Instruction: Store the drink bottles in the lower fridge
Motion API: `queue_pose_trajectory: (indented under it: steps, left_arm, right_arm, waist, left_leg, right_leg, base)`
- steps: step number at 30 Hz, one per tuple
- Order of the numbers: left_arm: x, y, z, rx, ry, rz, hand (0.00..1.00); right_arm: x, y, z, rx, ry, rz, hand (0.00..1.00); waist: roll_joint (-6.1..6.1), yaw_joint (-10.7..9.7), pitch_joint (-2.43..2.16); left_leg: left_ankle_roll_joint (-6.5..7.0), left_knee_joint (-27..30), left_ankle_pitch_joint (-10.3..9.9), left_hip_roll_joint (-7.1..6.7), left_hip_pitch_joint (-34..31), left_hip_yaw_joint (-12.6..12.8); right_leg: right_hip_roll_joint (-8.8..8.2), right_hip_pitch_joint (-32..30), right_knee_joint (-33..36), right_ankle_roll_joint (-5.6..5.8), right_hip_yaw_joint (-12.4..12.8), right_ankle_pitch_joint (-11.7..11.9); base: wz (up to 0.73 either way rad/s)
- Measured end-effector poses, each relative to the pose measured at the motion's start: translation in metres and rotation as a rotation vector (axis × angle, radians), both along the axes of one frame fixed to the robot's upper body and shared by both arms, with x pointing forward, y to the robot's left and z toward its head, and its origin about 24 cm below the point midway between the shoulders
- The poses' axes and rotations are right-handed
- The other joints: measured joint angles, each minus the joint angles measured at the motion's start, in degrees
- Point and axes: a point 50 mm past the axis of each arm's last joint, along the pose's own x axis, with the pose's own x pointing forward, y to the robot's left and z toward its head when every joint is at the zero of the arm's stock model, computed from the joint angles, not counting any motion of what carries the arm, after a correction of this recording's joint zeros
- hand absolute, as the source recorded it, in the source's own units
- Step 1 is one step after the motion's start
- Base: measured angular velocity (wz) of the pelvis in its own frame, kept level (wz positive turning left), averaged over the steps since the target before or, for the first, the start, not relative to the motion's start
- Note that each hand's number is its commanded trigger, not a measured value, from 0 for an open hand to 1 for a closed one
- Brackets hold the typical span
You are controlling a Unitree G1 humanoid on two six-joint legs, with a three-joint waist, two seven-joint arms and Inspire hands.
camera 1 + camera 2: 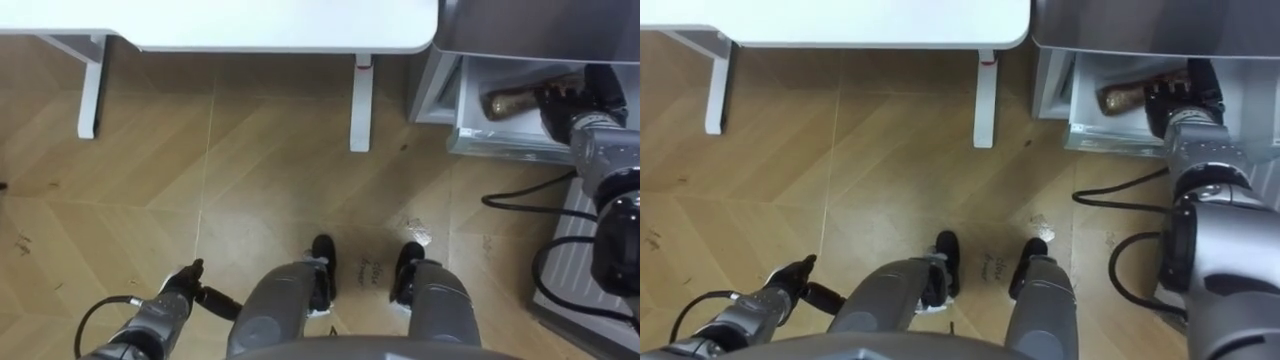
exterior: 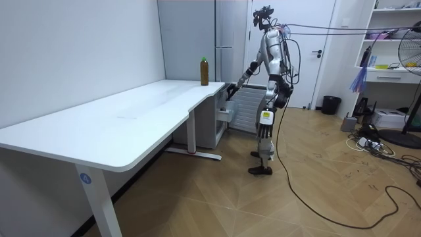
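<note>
Right hand (image 1: 562, 104) is open at one end of the brown drink bottle (image 1: 508, 101), lying sideways inside the white lower fridge drawer (image 1: 485, 143).

Looking down at an open fridge compartment (image 1: 1110, 138), white inside. In the compartment, a brown bottle (image 1: 1123, 97) lying on its side, the right hand (image 1: 1170, 100) open at one end. Left of the compartment, a white table (image 1: 840, 25) standing on wooden floor (image 1: 890, 170). Well below and left of the compartment, the left hand (image 1: 780, 290), fingers relaxed, holding nothing.
</note>
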Motion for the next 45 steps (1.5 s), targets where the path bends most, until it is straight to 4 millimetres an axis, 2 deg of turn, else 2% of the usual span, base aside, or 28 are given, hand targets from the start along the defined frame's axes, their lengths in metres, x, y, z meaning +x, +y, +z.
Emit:
queue_pose_trajectory:
  steps: [4, 7, 8, 10, 11, 15, 17, 20, 21, 25, 27, 29, 34, 37, 39, 43, 45]
  left_arm:
    - [0.0, 0.001, 0.0, -0.002, -0.001, 0.007, 0.0]
    - [0.0, 0.001, 0.0, -0.006, -0.001, 0.009, 0.0]
    - [0.0, 0.002, 0.001, -0.007, -0.005, 0.018, 0.0]
    - [0.001, 0.004, 0.001, -0.01, -0.01, 0.038, 0.0]
    - [0.0, 0.004, 0.001, -0.02, -0.004, 0.043, 0.0]
    - [-0.003, 0.004, 0.0, -0.056, -0.008, 0.113, 0.0]
    - [-0.006, 0.005, -0.001, -0.056, -0.002, 0.115, 0.0]
    - [-0.014, 0.007, -0.002, -0.058, 0.004, 0.145, 0.0]
    - [-0.019, 0.01, -0.002, -0.057, 0.004, 0.172, 0.0]
    - [-0.041, 0.017, -0.005, -0.045, 0.032, 0.24, 0.0]
    - [-0.051, 0.016, -0.007, -0.042, 0.043, 0.263, 0.0]
    - [-0.058, 0.016, -0.007, -0.034, 0.041, 0.274, 0.0]
    - [-0.072, 0.024, -0.006, 0.012, 0.032, 0.343, 0.0]
    - [-0.075, 0.027, -0.005, 0.033, 0.019, 0.362, 0.0]
    - [-0.07, 0.027, -0.004, 0.033, -0.001, 0.36, 0.0]
    - [-0.069, 0.027, -0.004, 0.038, -0.015, 0.358, 0.0]
    - [-0.071, 0.027, -0.004, 0.049, -0.014, 0.371, 0.0]
  right_arm:
    - [-0.003, 0.0, -0.004, -0.001, 0.016, 0.003, 0.0]
    - [-0.006, 0.001, -0.008, -0.002, 0.027, 0.011, 0.0]
    - [-0.009, 0.0, -0.011, -0.01, 0.019, 0.018, 0.0]
    - [-0.016, -0.001, -0.018, -0.047, 0.033, 0.047, 0.0]
    - [-0.023, -0.002, -0.025, -0.07, 0.056, 0.068, 0.0]
    - [-0.043, -0.005, -0.041, -0.099, 0.101, 0.093, 0.0]
    - [-0.049, -0.004, -0.047, -0.121, 0.135, 0.118, 0.0]
    - [-0.067, -0.005, -0.06, -0.131, 0.172, 0.132, 0.0]
    - [-0.073, -0.004, -0.065, -0.133, 0.182, 0.14, 0.0]
    - [-0.102, 0.008, -0.089, -0.147, 0.255, 0.215, 0.0]
    - [-0.135, 0.016, -0.11, -0.125, 0.334, 0.243, 0.0]
    - [-0.155, 0.022, -0.12, -0.102, 0.375, 0.243, 0.0]
    - [-0.202, 0.026, -0.137, -0.112, 0.49, 0.297, 0.0]
    - [-0.218, 0.034, -0.144, -0.151, 0.563, 0.396, 0.0]
    - [-0.231, 0.037, -0.148, -0.195, 0.631, 0.505, 0.0]
    - [-0.245, 0.042, -0.152, -0.279, 0.739, 0.697, 0.0]
    - [-0.255, 0.045, -0.155, -0.294, 0.793, 0.763, 0.0]
  waist:
    - [-0.22, 0.03, -0.07]
    - [-0.39, 0.13, -0.13]
    - [-0.74, 0.07, -0.34]
    - [-1.51, 0.14, -0.43]
    - [-1.82, -0.04, -0.67]
    - [-2.2, 0.01, -1.16]
    - [-2.27, -0.11, -1.22]
    - [-2.34, -0.09, -1.95]
    - [-2.46, -0.03, -2.42]
    - [-2.95, -0.21, -2.89]
    - [-3.36, -0.88, -3.1]
    - [-3.53, -1.22, -3.22]
    - [-3.23, -3.6, -3.08]
    - [-3.14, -4.87, -3.06]
    - [-3.12, -4.87, -3.05]
    - [-2.99, -4.87, -2.97]
    - [-3.22, -5.79, -2.68]
  left_leg:
    - [0.0, 0.09, 0.0, 0.45, 0.33, -0.13]
    - [0.0, -0.36, -0.01, 0.89, 1.05, -0.07]
    - [0.0, -0.56, -0.01, 0.97, 1.23, -0.06]
    - [-0.01, -1.22, 0.0, 0.94, 2.37, -0.08]
    - [-0.03, -1.5, -0.02, 1.04, 3.41, -0.17]
    - [-0.29, -3.08, -0.25, 1.58, 7.33, -0.7]
    - [-0.4, -3.77, -0.39, 1.81, 9.17, -0.76]
    - [-0.68, -4.31, -1.06, 2.29, 11.82, -0.74]
    - [-0.77, -4.27, -1.42, 2.4, 12.56, -0.73]
    - [-1.24, -5.33, -2.32, 2.99, 17.16, 0.03]
    - [-1.4, -6.88, -2.54, 2.97, 20.24, -0.12]
    - [-1.57, -7.38, -2.83, 2.92, 21.55, -0.07]
    - [-1.88, -8.74, -3.27, 2.8, 24.49, -0.44]
    - [-1.93, -9.44, -3.3, 2.8, 25.05, -0.41]
    - [-1.94, -10.04, -3.3, 2.71, 25.72, -0.37]
    - [-1.94, -10.43, -3.31, 2.52, 26.02, -0.4]
    - [-1.94, -10.85, -3.31, 2.2, 26.95, -1.14]
  right_leg:
    - [0.3, 1.08, -1.4, -0.06, -0.32, 0.65]
    - [1.36, 2.36, -3.3, 0.06, -0.64, 1.57]
    - [1.67, 2.61, -3.75, 0.15, -0.38, 1.86]
    - [1.8, 3.62, -4.14, 0.24, -0.29, 1.93]
    - [2.09, 4.94, -4.99, 0.35, -0.23, 2.01]
    - [3.49, 10.13, -9.22, 0.69, -0.37, 3.23]
    - [3.98, 12.57, -11.09, 0.74, -0.6, 3.77]
    - [4.94, 16.17, -13.97, 0.85, -0.6, 4.49]
    - [5.1, 17.1, -14.32, 0.86, -0.65, 4.48]
    - [5.77, 21.96, -16.22, 0.87, -0.61, 4.47]
    - [5.88, 24.93, -17.87, 1.11, -1.15, 3.79]
    - [5.82, 26.05, -17.79, 1.15, -1.26, 3.29]
    - [6.04, 29.41, -19.08, 1.31, -1.66, 2.88]
    - [6.18, 29.95, -19.76, 1.33, -1.63, 2.83]
    - [6.18, 29.95, -19.86, 1.42, -1.45, 2.72]
    - [6.1, 30.43, -19.94, 1.6, -1.24, 2.52]
    - [5.94, 31.58, -20.15, 1.83, -1.75, 2.15]
  base:
    - [-0.01]
    - [-0.06]
    - [-0.04]
    - [0.0]
    - [0.0]
    - [-0.03]
    - [-0.03]
    - [-0.04]
    - [-0.04]
    - [-0.09]
    - [0.15]
    - [0.0]
    - [0.02]
    - [0.0]
    - [0.0]
    - [0.0]
    - [0.17]
